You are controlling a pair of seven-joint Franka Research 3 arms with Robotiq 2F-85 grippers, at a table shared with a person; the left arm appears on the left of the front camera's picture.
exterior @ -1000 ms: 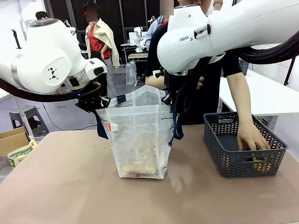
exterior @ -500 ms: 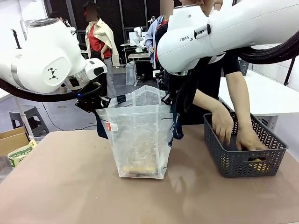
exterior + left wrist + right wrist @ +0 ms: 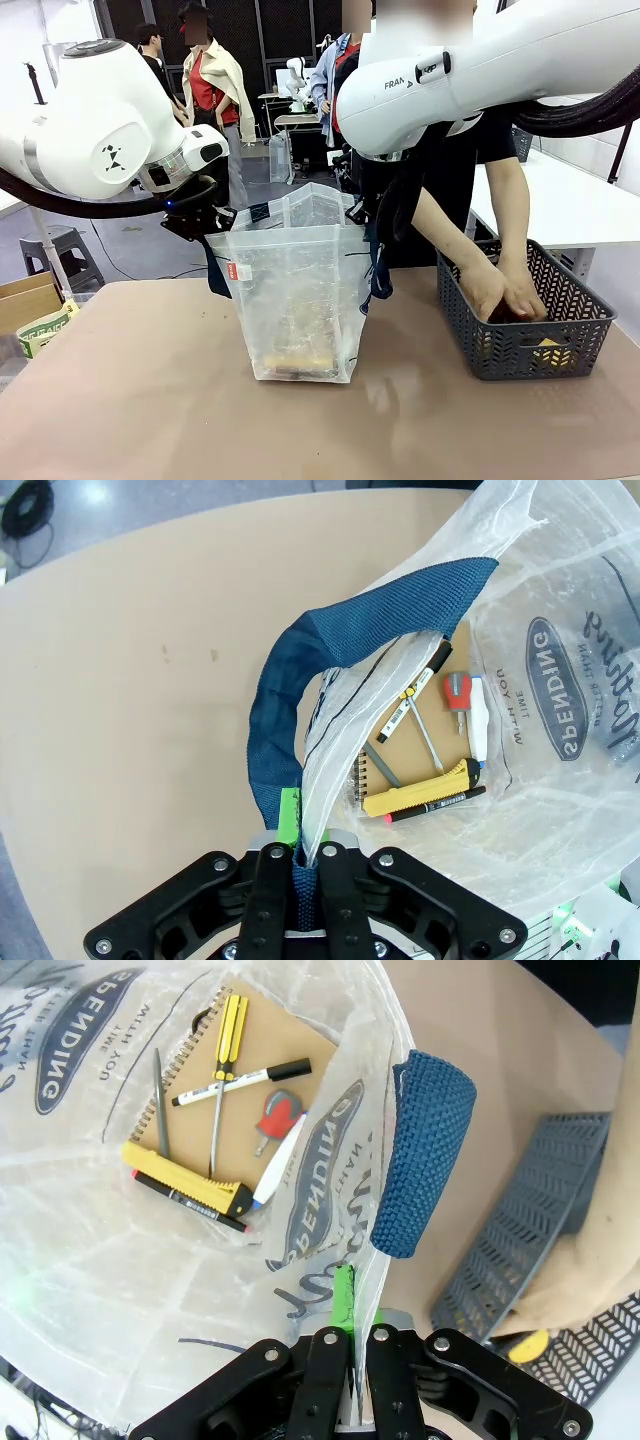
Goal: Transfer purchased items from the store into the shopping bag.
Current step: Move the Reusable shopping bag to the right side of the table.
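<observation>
Surface (image 3: 150, 410): tan, bare across the bottom of the front view.

Centre of frame: shopping bag (image 3: 295, 300) stands upright on it, mouth held apart by both arms. Through the open mouth, in the wrist views: brown spiral notebook (image 3: 280, 1035) flat on the bottom, with yellow cutter (image 3: 190, 1185), black-capped marker (image 3: 240, 1082) and red-handled tool (image 3: 457, 690) lying on it.

Left gripper (image 3: 302, 852): pressed together, pinching the navy strap (image 3: 330, 670) with the rim film, at the bag's upper left in the front view.

Right gripper (image 3: 350, 1338): pressed together on the rim film just beside the other strap loop (image 3: 425, 1150), at the bag's upper right.

Lower right, farther back: grey basket (image 3: 520, 350) on the surface, apart from the bag. Person's hands (image 3: 505, 292) are down inside it, apparently gathering goods. A yellow piece (image 3: 548, 345) shows behind the slotted wall.

Judgement: transfer partly done, with goods left in the basket.

Risks:
- Thin film could slip from either pinch, more likely the right one where no strap seems caught. The mouth would then fold shut under an incoming item.
- A heavy drop against the rim could drag the bag loose or tip it.
- The right arm hangs over the basket-to-bag path, so the person's hand may bump it.
</observation>
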